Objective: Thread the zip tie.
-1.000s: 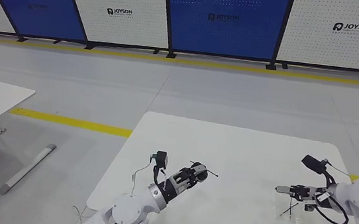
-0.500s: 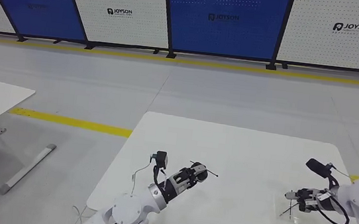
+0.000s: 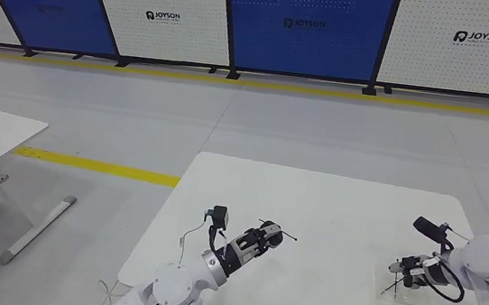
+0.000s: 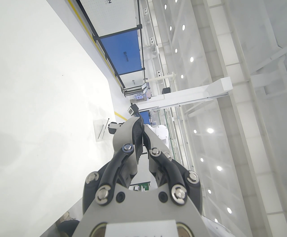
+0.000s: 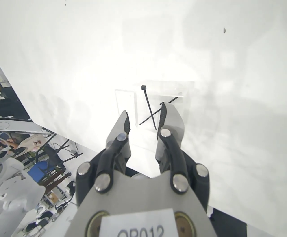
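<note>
**Item 1, left end effector (image 3: 268, 235).** We log it at about 9 o'clock from the centre of the surface (image 3: 330, 199). It is clenched on a thin black zip tie (image 3: 286, 234), which sticks out toward 3 o'clock. It has not moved over the last second.

**Item 2, right end effector (image 5: 144, 108).** It is released, with its jaws spread, and is poised at the clear tray (image 5: 124, 96) near the 3 o'clock edge. Over the last second it has drawn back a little toward 3 o'clock.

**Item 3, spare zip ties (image 5: 151, 115).** There are two, lying crossed in the tray and ungrasped. One end lies just beside the right end effector.

**Assessment.** We judge that threading has not begun. The small retreat reads to us as the right arm lining up a pick from the tray. The crossed ties may make it awkward to grasp just one cleanly.
</note>
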`<state>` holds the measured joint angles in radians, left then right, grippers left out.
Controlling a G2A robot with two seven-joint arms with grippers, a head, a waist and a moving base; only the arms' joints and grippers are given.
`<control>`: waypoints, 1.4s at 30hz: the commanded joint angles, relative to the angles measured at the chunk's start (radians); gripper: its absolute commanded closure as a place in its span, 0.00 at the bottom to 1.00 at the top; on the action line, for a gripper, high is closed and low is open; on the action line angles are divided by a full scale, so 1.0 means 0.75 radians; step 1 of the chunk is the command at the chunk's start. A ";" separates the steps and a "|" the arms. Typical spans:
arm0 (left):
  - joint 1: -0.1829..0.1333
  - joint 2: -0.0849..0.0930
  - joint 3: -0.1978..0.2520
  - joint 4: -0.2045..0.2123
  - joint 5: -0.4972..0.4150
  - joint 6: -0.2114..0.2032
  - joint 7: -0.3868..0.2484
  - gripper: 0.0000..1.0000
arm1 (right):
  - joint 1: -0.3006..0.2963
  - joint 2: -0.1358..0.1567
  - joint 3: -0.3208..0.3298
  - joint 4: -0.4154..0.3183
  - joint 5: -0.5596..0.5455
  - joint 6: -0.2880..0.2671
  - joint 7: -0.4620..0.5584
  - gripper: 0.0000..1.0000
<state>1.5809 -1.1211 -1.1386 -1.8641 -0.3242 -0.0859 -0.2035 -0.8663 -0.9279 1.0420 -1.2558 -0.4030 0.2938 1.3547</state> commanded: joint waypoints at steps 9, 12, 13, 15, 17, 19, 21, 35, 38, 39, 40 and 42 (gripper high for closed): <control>0.000 0.000 0.000 0.000 0.000 0.000 0.000 1.00 | 0.055 -0.025 -0.069 0.080 -0.011 0.018 -0.001 0.67; 0.000 0.000 0.000 0.000 0.000 0.000 0.000 1.00 | 0.071 -0.032 -0.091 0.102 -0.026 0.024 -0.004 0.65; 0.000 0.000 0.000 0.000 0.000 0.000 0.000 1.00 | 0.076 -0.035 -0.099 0.109 -0.026 0.021 -0.004 0.65; 0.000 0.000 0.000 0.000 0.000 0.000 0.000 1.00 | 0.083 -0.039 -0.107 0.120 -0.026 0.018 -0.006 0.66; 0.000 0.000 0.000 0.000 0.000 0.000 0.000 1.00 | 0.090 -0.043 -0.116 0.130 -0.028 0.013 -0.004 0.70; 0.000 0.000 0.000 0.000 0.000 0.000 0.000 1.00 | 0.095 -0.046 -0.123 0.137 -0.029 0.012 -0.004 0.70; 0.000 0.000 0.000 0.000 0.000 0.000 0.000 1.00 | 0.101 -0.049 -0.131 0.145 -0.033 0.012 -0.001 0.73; 0.000 0.000 0.000 0.000 0.000 0.000 0.000 1.00 | 0.134 -0.066 -0.162 0.185 -0.042 0.009 0.011 1.00; 0.000 0.000 0.000 0.000 0.000 0.000 0.000 1.00 | 0.134 -0.066 -0.159 0.183 -0.042 0.007 0.011 1.00; 0.000 0.000 0.000 0.000 0.000 0.000 0.000 1.00 | 0.133 -0.065 -0.158 0.182 -0.043 0.006 0.011 1.00; 0.000 0.000 0.000 0.000 0.000 0.000 0.000 1.00 | 0.131 -0.064 -0.155 0.178 -0.043 0.005 0.012 1.00; 0.000 0.000 0.000 0.000 0.000 0.000 0.000 1.00 | 0.126 -0.062 -0.149 0.167 -0.042 0.001 0.012 1.00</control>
<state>1.5809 -1.1211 -1.1386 -1.8641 -0.3242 -0.0859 -0.2035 -0.7702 -0.9754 0.9282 -1.1269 -0.4350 0.2965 1.3635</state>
